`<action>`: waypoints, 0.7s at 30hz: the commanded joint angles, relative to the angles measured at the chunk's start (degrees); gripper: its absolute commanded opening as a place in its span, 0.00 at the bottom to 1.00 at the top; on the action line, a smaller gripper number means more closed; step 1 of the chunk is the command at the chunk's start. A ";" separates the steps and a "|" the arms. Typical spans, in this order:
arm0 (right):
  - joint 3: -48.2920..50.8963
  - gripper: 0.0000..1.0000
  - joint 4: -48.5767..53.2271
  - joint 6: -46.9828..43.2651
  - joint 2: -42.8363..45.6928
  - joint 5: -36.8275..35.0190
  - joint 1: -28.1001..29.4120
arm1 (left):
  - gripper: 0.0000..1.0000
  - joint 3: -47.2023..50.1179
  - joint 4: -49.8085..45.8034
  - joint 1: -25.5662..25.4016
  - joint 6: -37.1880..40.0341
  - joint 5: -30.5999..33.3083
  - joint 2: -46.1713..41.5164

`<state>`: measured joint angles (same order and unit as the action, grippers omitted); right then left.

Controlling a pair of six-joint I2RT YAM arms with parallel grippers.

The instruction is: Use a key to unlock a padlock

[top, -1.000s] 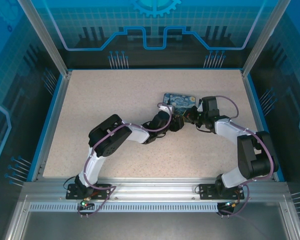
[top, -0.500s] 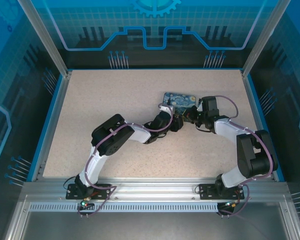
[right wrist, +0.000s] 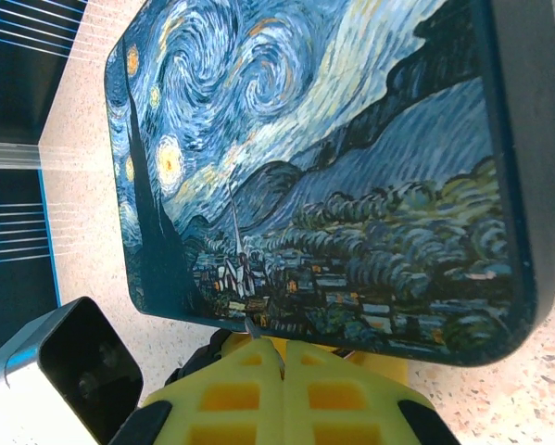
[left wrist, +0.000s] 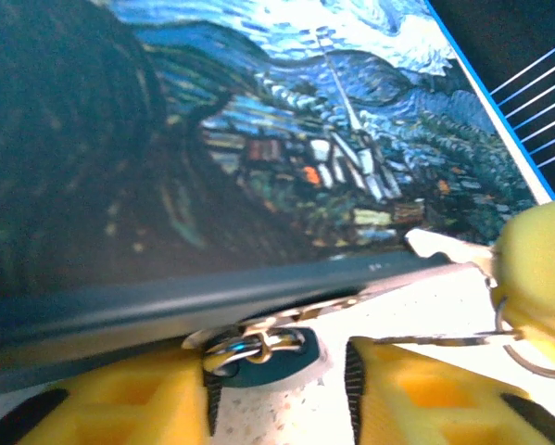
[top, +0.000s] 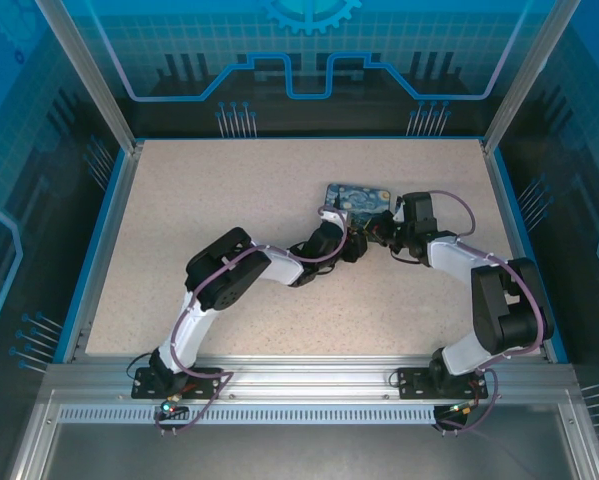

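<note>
The teal padlock [left wrist: 270,363] lies on the speckled table against the bottom edge of the Starry Night box [left wrist: 212,139], its metal shackle [left wrist: 249,345] facing me. My left gripper [left wrist: 277,399] stands open around it, the left finger touching the body and a gap at the right finger. My right gripper [right wrist: 282,357] is shut on the key [right wrist: 256,326], a thin grey sliver poking from its tips toward the box [right wrist: 333,167]. One yellow right finger [left wrist: 536,278] and a thin wire ring show in the left wrist view. From above, both grippers [top: 351,243] [top: 372,234] meet at the box's near edge.
The painted box [top: 357,199] sits right of the table's centre, directly beyond both grippers. The left arm's black wrist [right wrist: 73,371] is close beside the right gripper. Blue walls [top: 114,190] and a metal frame rim the beige table.
The left arm's elbow has edged slightly to the right and forward. The grippers stay at the box's near edge; the right arm has hardly moved.
</note>
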<state>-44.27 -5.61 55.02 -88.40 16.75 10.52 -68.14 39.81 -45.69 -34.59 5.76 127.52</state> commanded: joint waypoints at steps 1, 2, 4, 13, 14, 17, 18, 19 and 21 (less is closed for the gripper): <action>0.48 0.00 2.90 0.02 -1.81 0.08 -0.39 | 0.45 -1.28 2.69 -0.30 -3.16 -0.16 2.69; 0.50 0.00 2.88 -0.01 -1.86 0.04 -0.36 | 0.45 -1.44 2.97 -0.28 -3.90 -0.11 2.93; 0.52 0.00 2.88 0.02 -1.95 0.09 -0.40 | 0.42 -1.54 3.44 -0.33 -4.80 0.16 3.27; 0.59 0.00 2.79 0.18 -1.96 0.21 -0.39 | 0.29 0.24 6.75 -0.29 -7.67 1.21 3.29; 0.47 0.00 2.79 0.26 -1.95 0.19 -0.42 | 0.27 0.35 6.92 -0.33 -7.75 1.27 3.26; -0.21 0.00 3.14 0.31 -1.69 0.20 -0.46 | 0.23 0.80 7.21 -0.30 -7.97 1.36 2.99; -0.53 0.00 3.37 0.34 -1.56 0.15 -0.57 | 0.21 0.98 7.35 -0.32 -8.04 1.44 2.91; -0.93 0.00 3.61 0.34 -1.39 0.14 -0.75 | 0.20 1.05 7.35 -0.32 -8.15 1.45 2.77; -2.09 0.00 4.21 0.58 -0.95 0.17 -1.34 | 0.17 1.21 7.29 -0.26 -8.08 1.36 2.69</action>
<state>-44.34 -3.66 55.27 -89.38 16.71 10.37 -67.77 45.69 -45.91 -41.91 6.17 129.73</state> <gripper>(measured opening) 0.062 0.179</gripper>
